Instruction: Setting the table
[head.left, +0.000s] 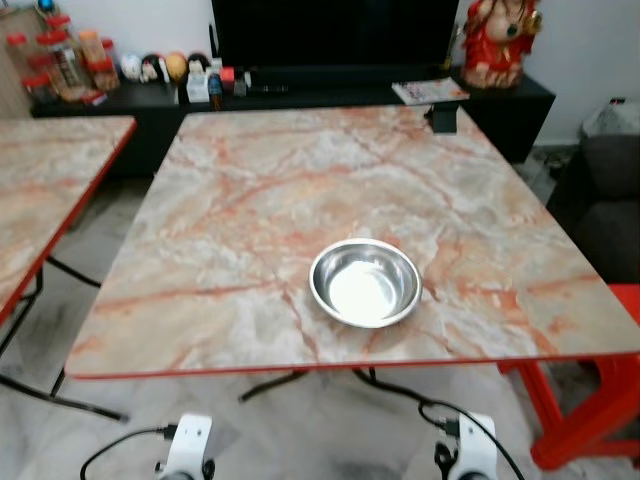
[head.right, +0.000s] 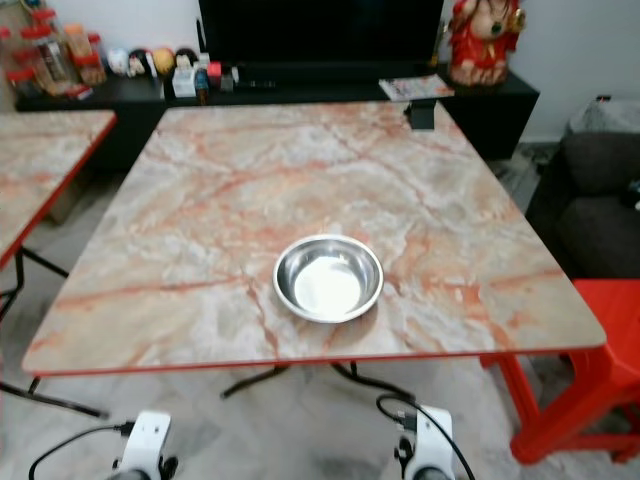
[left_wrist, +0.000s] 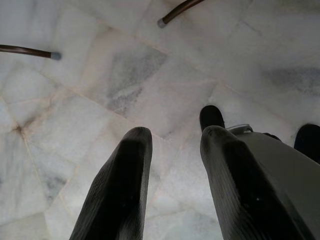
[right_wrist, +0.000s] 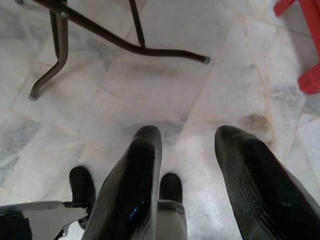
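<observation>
The bowl (head.left: 365, 282) sits ready on the table (head.left: 250, 200), so both grippers (left_wrist: 172, 165) (right_wrist: 197, 165) hang open and empty.

A marble-patterned table (head.left: 250, 190) with a red edge stands on the pale floor (left_wrist: 150, 75). A steel bowl (head.left: 365, 282) sits near its front edge.
</observation>
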